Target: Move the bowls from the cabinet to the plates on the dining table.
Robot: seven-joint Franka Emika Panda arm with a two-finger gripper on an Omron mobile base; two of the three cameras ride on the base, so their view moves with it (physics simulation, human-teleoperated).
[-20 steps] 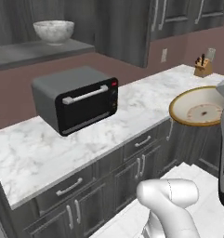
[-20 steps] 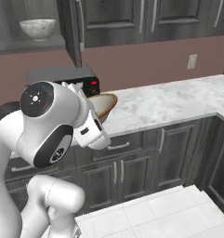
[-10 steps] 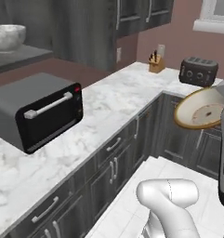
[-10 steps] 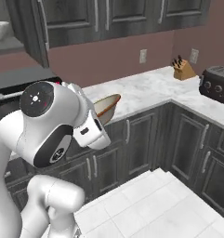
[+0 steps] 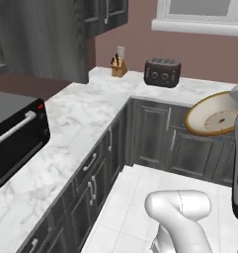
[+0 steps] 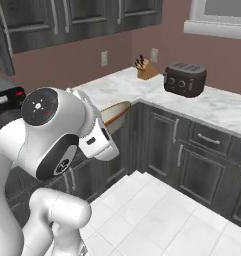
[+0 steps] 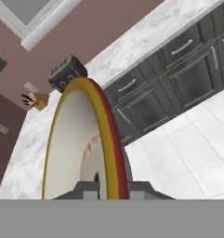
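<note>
Running along the wall and turning the corner, the marble surface carrying, well to the left of the toaster, a black microwave and, just left of the toaster, a knife block. Riding in the air out in front of the dark drawer fronts below and right of the toaster, clear of that surface, the cream bowl tilting steeply on edge. Pinching the bowl's tan rim from both sides, the tool sitting nearly together, clamped on the thin wall with the bowl rising edge-on before the camera. Judging the step as carrying toward the dining table, with neither plates nor table appearing yet. Risking a slip: gripping only a narrow rim on a tilted bowl, so any quick swing of arm or base possibly twisting it loose, or clipping its wide edge against the cabinets near the toaster.
</note>
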